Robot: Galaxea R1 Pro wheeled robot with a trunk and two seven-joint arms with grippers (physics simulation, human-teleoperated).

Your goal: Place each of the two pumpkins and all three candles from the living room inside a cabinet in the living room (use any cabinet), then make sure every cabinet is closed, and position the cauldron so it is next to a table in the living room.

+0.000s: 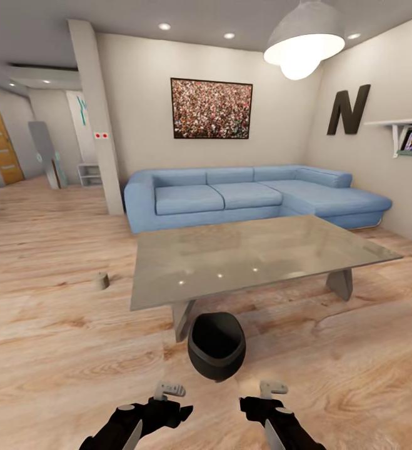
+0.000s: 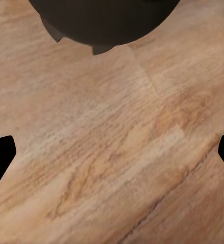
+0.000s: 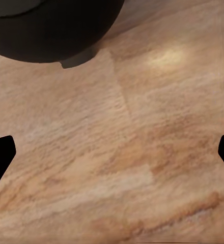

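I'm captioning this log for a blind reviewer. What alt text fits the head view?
A black cauldron stands on the wood floor at the near edge of a grey coffee table, with both open pincers, left and right, low in front of it. A candle sits on the floor; a blue sofa stands behind.

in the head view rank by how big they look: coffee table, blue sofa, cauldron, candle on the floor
1. coffee table and blue sofa: similar spread; the table sits nearer, so unsure.
2. cauldron, close to the camera.
3. candle, smallest.
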